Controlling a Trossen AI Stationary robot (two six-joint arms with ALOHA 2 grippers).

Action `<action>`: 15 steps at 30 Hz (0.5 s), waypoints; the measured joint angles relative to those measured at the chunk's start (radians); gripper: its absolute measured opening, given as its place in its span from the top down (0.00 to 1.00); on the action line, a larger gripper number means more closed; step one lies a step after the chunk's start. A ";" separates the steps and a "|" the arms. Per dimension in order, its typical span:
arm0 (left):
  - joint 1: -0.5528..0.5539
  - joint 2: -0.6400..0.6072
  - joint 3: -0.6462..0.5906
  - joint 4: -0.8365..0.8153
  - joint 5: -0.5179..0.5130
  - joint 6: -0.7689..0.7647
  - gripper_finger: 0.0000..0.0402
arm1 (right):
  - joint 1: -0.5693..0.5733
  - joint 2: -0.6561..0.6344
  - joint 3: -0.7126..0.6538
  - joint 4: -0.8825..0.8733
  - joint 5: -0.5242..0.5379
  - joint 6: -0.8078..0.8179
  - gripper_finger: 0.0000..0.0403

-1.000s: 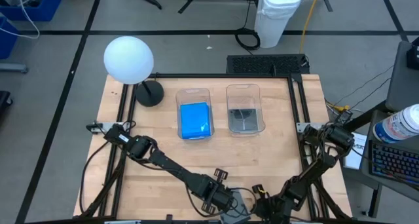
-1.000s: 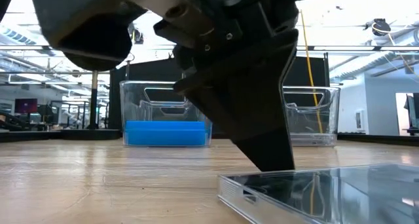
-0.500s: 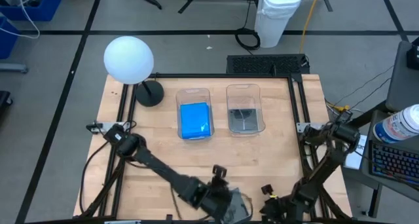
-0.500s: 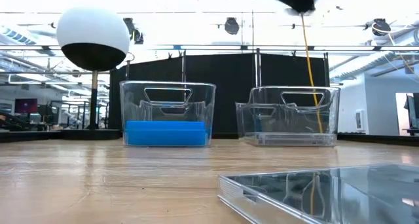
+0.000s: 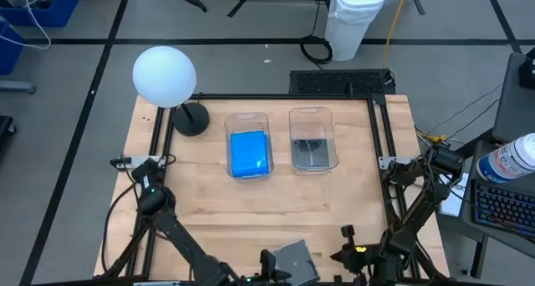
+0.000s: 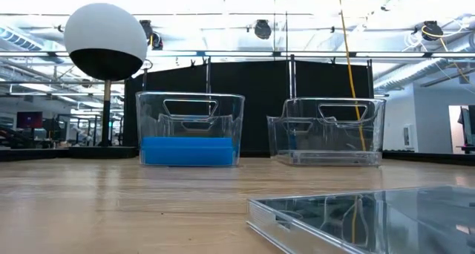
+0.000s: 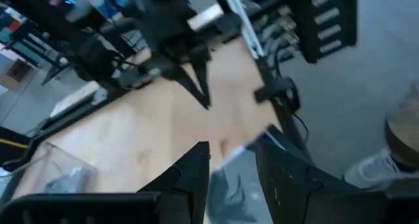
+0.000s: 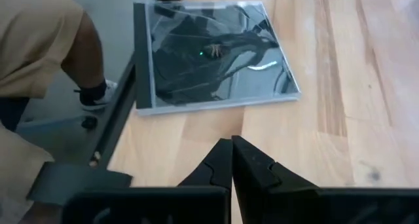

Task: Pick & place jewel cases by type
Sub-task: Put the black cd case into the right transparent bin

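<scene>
**benchrat:** Since the grey see-through jewel case point(image 8: 213, 54) is what matters, where is it found right now?

**tubwatcher:** It is laid flat on the bare wood at the near edge of the table point(image 5: 201, 190), close to the middle, and nothing is gripping it. It is seen from above as a grey square point(image 5: 294, 259), and from table height as a clear slab in the foreground point(image 6: 371, 217). More cases are already sorted: blue cases point(image 5: 249, 153) are stacked in the left clear tub point(image 5: 248, 119), and another grey case point(image 5: 312, 152) is lying in the right clear tub point(image 5: 311, 113). The two tubs are set side by side toward the far side.

**benchrat:** And the grippers?

**tubwatcher:** The right gripper point(image 8: 232, 152) is held just beside the loose case, clear of it, with its fingers pressed together on nothing. The left gripper point(image 7: 232, 165) is lifted above that same near edge, and its fingers point(image 7: 196, 168) are seen apart with a gap between them, nothing held there either.

**benchrat:** Anything else around?

**tubwatcher:** A white globe lamp point(image 5: 164, 74) is stood at the far left corner. A person's tan trouser leg point(image 8: 39, 47) and shoe point(image 8: 98, 93) are caught beyond the table edge in the right wrist view.
</scene>
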State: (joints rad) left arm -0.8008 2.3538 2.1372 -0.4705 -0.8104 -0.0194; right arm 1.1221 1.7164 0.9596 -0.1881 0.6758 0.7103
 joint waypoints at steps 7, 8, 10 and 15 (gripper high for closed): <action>-0.009 0.072 -0.002 -0.009 0.091 -0.040 0.67 | 0.015 0.001 0.000 0.142 -0.022 -0.153 1.00; -0.009 0.076 -0.002 -0.026 0.082 -0.051 0.67 | 0.015 0.001 0.000 0.186 -0.037 -0.189 1.00; -0.009 0.079 -0.002 -0.071 0.051 -0.074 0.67 | 0.015 0.009 0.013 0.274 -0.062 -0.265 1.00; -0.008 0.051 -0.002 -0.132 -0.059 -0.088 0.67 | -0.002 0.149 0.158 0.335 -0.171 -0.456 0.91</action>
State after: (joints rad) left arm -0.8085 2.4048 2.1349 -0.6021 -0.8698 -0.1070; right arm 1.1198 1.8650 1.1179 0.1472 0.5053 0.2544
